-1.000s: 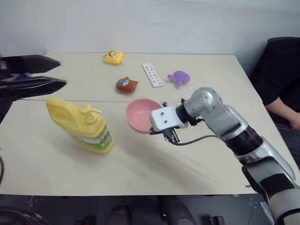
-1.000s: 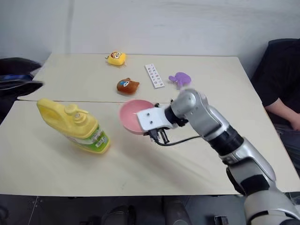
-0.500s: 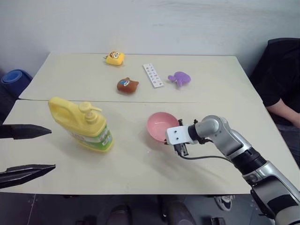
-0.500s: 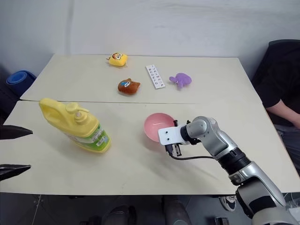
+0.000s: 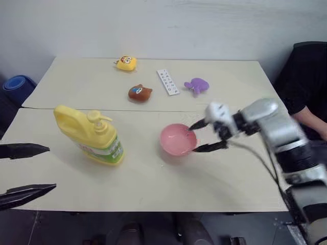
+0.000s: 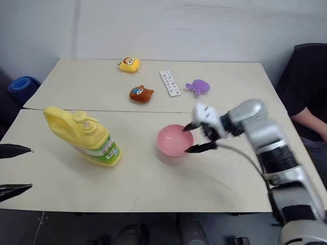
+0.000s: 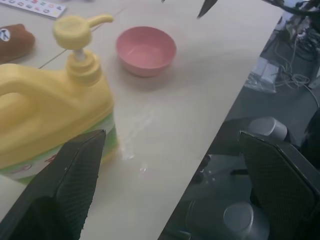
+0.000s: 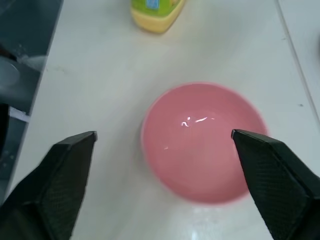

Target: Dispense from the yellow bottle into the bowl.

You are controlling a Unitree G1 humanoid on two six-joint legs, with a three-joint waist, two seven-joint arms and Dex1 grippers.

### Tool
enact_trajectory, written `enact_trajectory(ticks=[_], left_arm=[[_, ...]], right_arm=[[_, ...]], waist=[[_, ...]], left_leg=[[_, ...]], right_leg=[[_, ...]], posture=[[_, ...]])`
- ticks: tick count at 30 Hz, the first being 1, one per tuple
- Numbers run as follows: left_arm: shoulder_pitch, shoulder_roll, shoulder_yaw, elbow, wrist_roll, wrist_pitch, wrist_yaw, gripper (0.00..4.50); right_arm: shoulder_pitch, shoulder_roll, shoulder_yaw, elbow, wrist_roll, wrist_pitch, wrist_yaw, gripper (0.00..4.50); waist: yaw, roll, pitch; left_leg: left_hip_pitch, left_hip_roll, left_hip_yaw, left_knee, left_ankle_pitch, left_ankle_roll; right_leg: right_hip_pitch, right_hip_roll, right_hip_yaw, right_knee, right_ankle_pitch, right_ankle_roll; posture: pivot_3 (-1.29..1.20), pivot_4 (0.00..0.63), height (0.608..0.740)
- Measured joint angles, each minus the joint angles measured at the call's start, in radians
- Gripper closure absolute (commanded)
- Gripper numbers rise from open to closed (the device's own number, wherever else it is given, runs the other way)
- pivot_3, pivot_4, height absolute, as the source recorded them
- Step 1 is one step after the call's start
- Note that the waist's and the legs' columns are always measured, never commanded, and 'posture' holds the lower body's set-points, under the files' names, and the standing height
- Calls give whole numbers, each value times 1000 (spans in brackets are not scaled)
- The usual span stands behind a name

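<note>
Bench point(image 5: 153, 178): two pale tops butted together, seam running across the middle.

Yellow bottle point(image 5: 89, 135): upright on the near top, toward the left, pump spout aimed right at the bowl. Untouched, no claw on it.

Right claw point(image 5: 208, 135): released, fingers spread wide, hanging just beside the bowl's right rim, one tip above it and one level with it. Nothing gripped. Motion-blurred in the head views.

Left claw point(image 5: 25, 171): released too, both fingers splayed at the near-left bench edge, well short of the bottle. Wrist view looks past the fingers point(image 7: 75, 175) at the bottle and the bowl beyond.

Bowl point(image 5: 178, 139): pink, sitting flat on the bench, right of the bottle with a clear gap between. Looks empty in the right wrist view point(image 8: 202, 140), only glints on the inside.

Clutter on the far top, irrelevant: brown plush point(image 5: 139, 92), small yellow toy point(image 5: 125, 63), purple toy point(image 5: 196, 84), printed card point(image 5: 167, 81).

Status, judged: bowl placed and let go, so setup done. Dispensing not started. Left to do: bring bowl under the spout or bottle to bowl, steady the bottle, press the pump.
</note>
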Motion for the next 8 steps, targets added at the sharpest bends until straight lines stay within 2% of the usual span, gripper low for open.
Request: enact_trajectory(ticks=[4, 8], left_arm=[[20, 2, 18, 53, 11, -22, -6, 0], [28, 2, 13, 58, 10, -30, -1, 0]], right_arm=[[-55, -216, 61, 103, 219, 43, 4, 62], [-67, -235, 90, 178, 299, 49, 5, 62]], waist=[[1, 0, 0], [-14, 0, 0]], left_leg=[[0, 2, 0, 0, -3, -1], [1, 5, 5, 0, -4, -2]], right_leg=[[0, -1, -1, -2, -1, -2], [0, 2, 4, -2, 0, -1]], posture=[[0, 150, 740], [0, 150, 740]])
